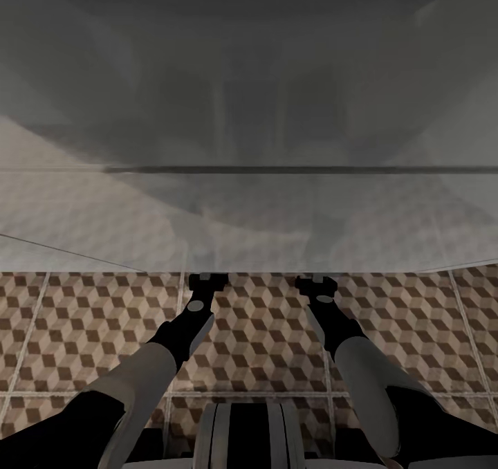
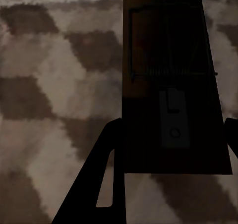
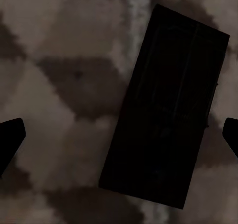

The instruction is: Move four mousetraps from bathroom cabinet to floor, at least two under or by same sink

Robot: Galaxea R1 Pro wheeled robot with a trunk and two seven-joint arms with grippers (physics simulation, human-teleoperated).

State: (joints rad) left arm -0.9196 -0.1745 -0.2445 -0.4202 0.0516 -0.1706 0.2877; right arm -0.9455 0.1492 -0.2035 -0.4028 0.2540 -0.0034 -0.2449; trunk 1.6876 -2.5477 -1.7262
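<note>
Closest to me in the head view, both forearms reach forward and down over the bathroom floor [image 1: 83, 330], its cube-pattern tiles split by pale grout lines. My left tool [image 1: 208, 281] and right tool [image 1: 316, 286] sit side by side, their tips at the edge of a large pale grey shape [image 1: 249, 199] that blurs across the upper part of that view; I cannot tell what it is.

In the left wrist view, the left tool [image 2: 174, 140] is pinching a mousetrap [image 2: 171, 85] by its near end, with one dark finger [image 2: 106, 174] against one long edge and the other finger just visible at the opposite edge. The brown board's wire bar, spring and pale catch plate face the camera, above the tiles [image 2: 49, 85].

In the right wrist view, the right tool [image 3: 119, 135] is spread wide, its fingertips [image 3: 10, 135] well apart from a second mousetrap [image 3: 163, 110]. That trap lies flat on the floor [image 3: 64, 85] between them, turned at a slant, very dark, partly over a grout line.
</note>
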